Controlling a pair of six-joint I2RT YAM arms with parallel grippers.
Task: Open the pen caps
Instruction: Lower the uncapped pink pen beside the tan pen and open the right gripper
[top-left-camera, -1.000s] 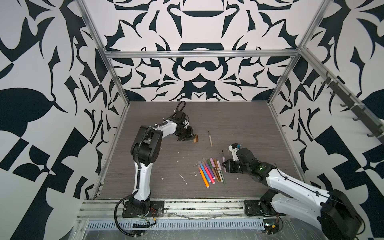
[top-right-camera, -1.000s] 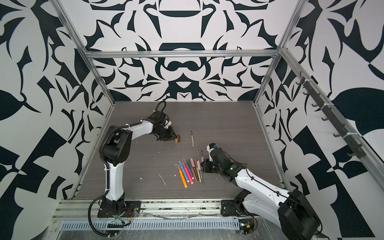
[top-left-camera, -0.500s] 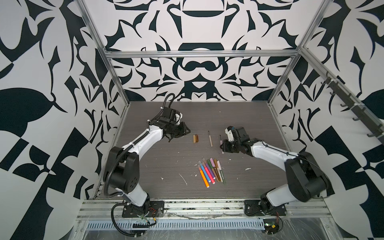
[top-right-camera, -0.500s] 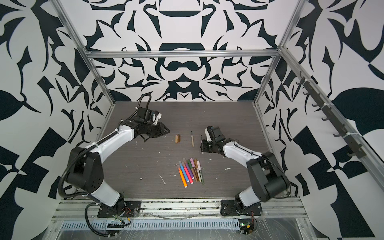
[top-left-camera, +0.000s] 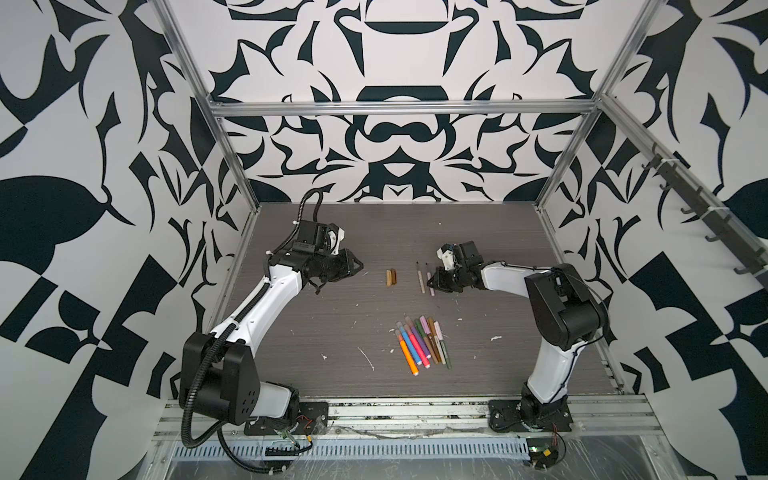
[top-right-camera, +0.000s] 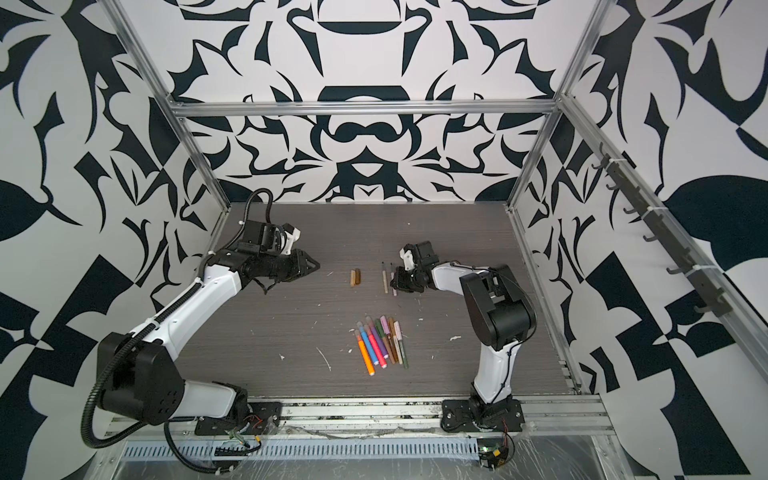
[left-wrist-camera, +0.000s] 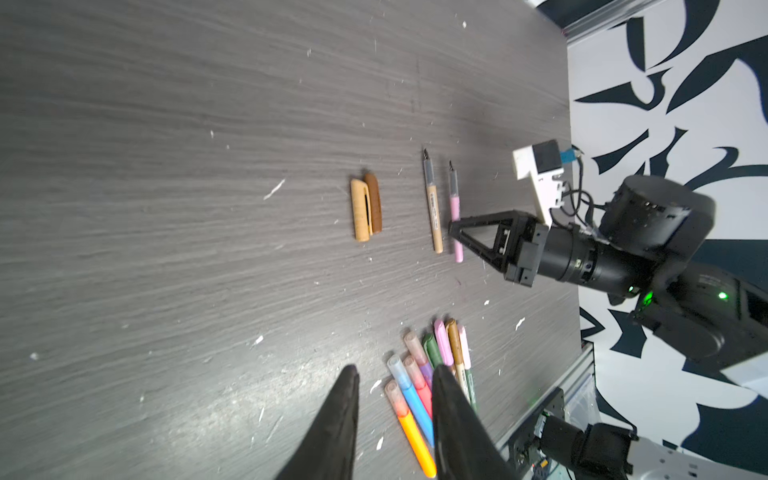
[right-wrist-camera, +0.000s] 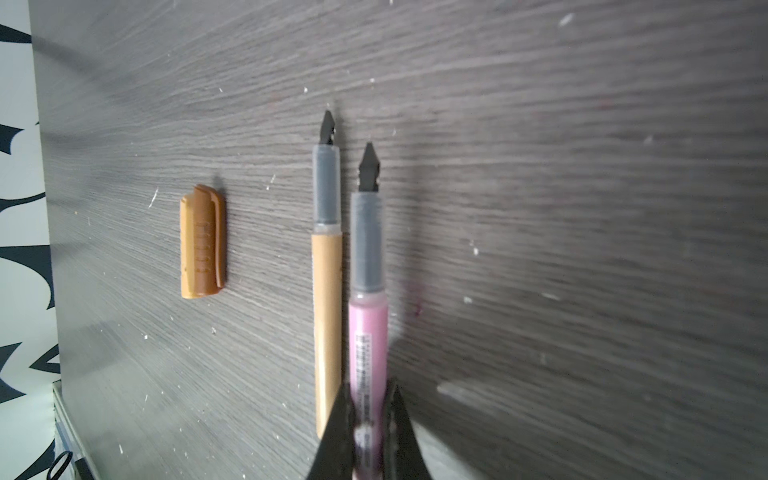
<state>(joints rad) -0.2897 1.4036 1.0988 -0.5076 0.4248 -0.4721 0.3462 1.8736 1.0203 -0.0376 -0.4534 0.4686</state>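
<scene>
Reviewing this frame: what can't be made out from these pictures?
- Rear end of the pink pen: hidden inside the right gripper, right wrist view.
- The tan cap: hidden behind the brown cap, right wrist view.
- Some capped pens: covered by the left gripper, left wrist view.
- Print on the pink pen: too small in both top views.

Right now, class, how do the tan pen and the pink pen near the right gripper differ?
Colour: the tan pen has a tan barrel, the pink pen a pink one. Grip: the right gripper has its jaws shut on the pink pen; the tan pen lies free. Shared: both are uncapped, side by side, dark nibs pointing the same way.
</scene>
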